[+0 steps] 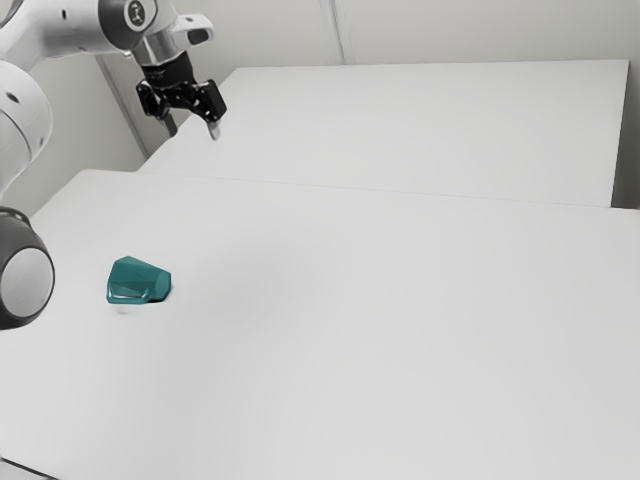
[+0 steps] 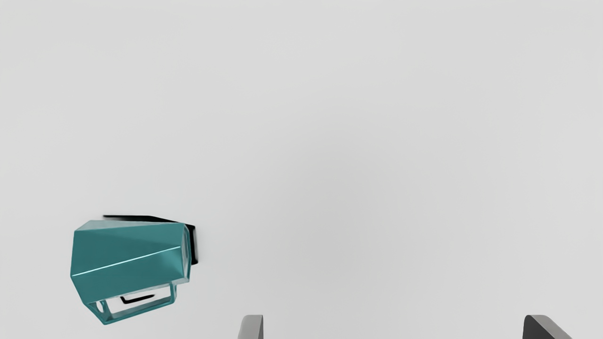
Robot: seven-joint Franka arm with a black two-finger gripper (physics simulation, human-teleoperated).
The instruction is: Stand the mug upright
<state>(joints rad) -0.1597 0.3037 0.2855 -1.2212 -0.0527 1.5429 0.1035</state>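
My tool (image 1: 192, 128) hangs open and empty above the white surface (image 1: 400, 330), its two fingers (image 2: 252, 328) standing wide apart with nothing between them, as I work the arm (image 1: 60, 35) from a distance. The mug (image 2: 129, 261) lies on its side on that surface, outside the span of the fingers and beyond one of them, toward the exterior view's left. Its narrower end faces the tool and its wider end points away. The long axis runs roughly along the line from finger to finger, so a grip across the body would, I judge, call for a sideways shift, about a quarter turn of the hand and a descent. The mug is teal and glossy, flat-sided and tapered, with an angular loop of a handle (image 2: 141, 310) jutting from its flank; I cannot tell for certain which end is the mouth. Righting it is the work ahead, and its slick-looking facets could slip or roll if I pinch off-center. Farther back, a second white slab (image 1: 430, 130) stretches toward a pale wall (image 1: 480, 30).
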